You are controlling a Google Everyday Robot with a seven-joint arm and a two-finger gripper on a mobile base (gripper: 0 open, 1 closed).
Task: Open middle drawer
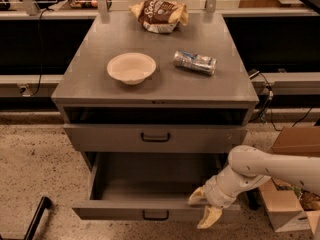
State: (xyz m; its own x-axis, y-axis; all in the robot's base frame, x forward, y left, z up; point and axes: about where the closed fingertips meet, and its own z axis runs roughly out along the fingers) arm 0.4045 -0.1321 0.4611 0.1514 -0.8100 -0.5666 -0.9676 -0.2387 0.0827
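Nearest, the gripper (201, 211) is set at the right end of the middle drawer's (150, 184) front panel. Its 2 fingers (210, 218) are held apart and placed astride the panel's top edge, 1 inside and 1 outside. The panel appears to be hooked rather than pinched, so it can be dragged outward without the handle (155, 215) being used. The handle sits at the panel's centre, apart from the gripper. The arm (265, 166) is brought in from the right, past a box (295, 144) on the floor.

The middle drawer is drawn well out toward the camera, with its bare floor exposed, so the task is judged nearly or fully done. A pull from 1 end could skew the drawer on its runners, so a straight draw would be called for if more travel is wanted.

Above it, the upper drawer (200, 138) is shut. Farther back, on the cabinet top (75, 84), a bowl (131, 68) is seen upright and a can (195, 62) lies on its side. A bag (159, 15) is set at the rear edge
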